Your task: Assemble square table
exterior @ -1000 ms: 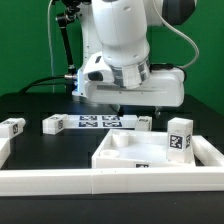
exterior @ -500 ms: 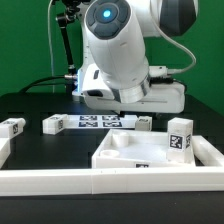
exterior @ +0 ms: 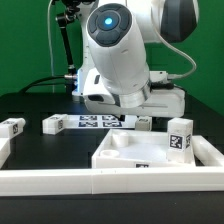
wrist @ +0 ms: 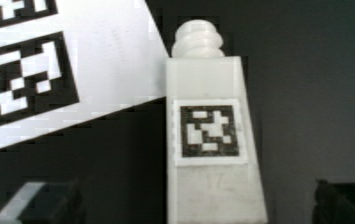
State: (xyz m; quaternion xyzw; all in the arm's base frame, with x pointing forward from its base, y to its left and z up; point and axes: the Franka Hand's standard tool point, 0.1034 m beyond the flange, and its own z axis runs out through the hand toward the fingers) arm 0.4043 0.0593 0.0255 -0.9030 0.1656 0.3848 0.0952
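Panda's end effector hung spread, one finger on each side of a table leg. The leg lay flat on the worktop directly below, beside the marker board, its long axis square to the closing line.

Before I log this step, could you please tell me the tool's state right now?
Tool: open, its fingers apart on either side of a white leg, holding nothing.

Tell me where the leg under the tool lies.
The leg lies flat beside the marker board, on the exterior view's right of it, behind the tabletop.
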